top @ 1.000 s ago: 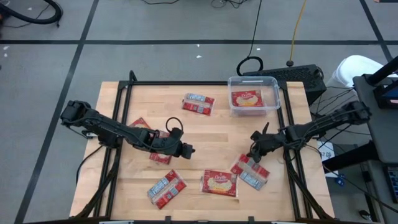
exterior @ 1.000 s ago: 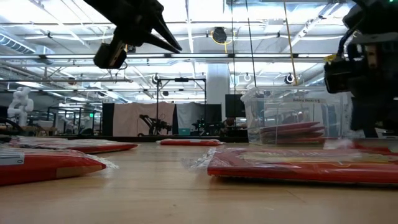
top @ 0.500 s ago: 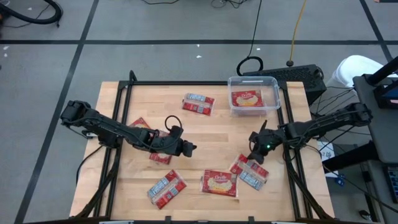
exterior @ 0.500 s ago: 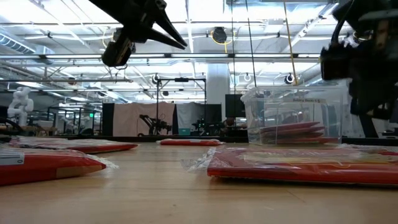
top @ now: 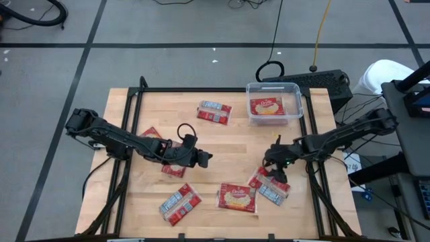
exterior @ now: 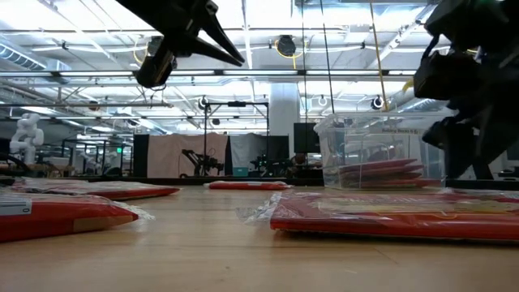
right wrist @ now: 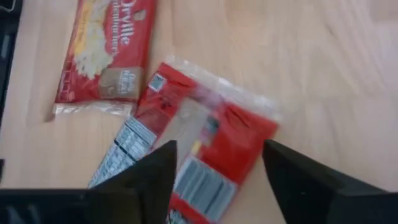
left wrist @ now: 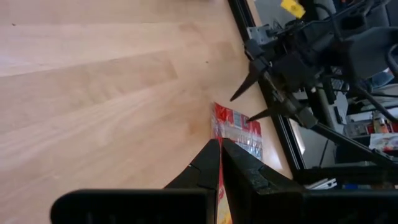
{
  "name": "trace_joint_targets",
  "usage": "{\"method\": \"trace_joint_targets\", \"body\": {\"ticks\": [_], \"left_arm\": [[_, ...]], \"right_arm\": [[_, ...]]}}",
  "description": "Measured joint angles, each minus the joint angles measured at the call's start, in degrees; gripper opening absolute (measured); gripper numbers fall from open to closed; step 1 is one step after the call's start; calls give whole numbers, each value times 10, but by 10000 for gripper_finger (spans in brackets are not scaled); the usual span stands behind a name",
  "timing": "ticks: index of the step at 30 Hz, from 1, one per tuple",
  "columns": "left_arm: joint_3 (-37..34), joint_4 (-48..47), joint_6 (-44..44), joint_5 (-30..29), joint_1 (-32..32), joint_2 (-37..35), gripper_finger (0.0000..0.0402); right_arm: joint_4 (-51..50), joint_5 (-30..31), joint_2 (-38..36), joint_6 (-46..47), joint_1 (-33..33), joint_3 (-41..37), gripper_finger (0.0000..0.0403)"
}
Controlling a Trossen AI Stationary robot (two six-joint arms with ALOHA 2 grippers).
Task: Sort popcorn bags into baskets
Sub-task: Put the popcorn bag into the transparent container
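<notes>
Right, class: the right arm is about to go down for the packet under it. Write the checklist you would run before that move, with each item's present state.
1. Right gripper open: ok, its fingers stand apart.
2. Right gripper over a popcorn bag: ok, the red packet lies between the fingers in the right wrist view.
3. That bag free of its neighbours: cannot tell, the next bag lies close beside it.
4. Clear tub has room: ok, a low stack of bags shows inside.
5. Left gripper out of the way: ok, shut, above mid-table.

~9 popcorn bags (top: 236, 197), 1 basket (top: 296, 88)
</notes>
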Motion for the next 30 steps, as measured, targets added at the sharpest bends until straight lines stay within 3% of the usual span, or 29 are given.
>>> {"method": "trace_joint_targets", "body": {"ticks": [5,11,15,23,30], "left_arm": [[0,7,0,-2,-6,0,21],[0,14,-1,-14,-10,0,21],[0,13,2,-14,-10,0,21],[0,12,9,-15,-7,0,21],[0,13,33,-28,2,0,21]], "right_arm": [[75,9,58,-40,0,0,263],[116,-2,136,-106,0,1,248],[127,28,173,-137,4,3,200],[188,55,183,-164,5,1,23],[244,77,178,-130,2,4,4]]}}
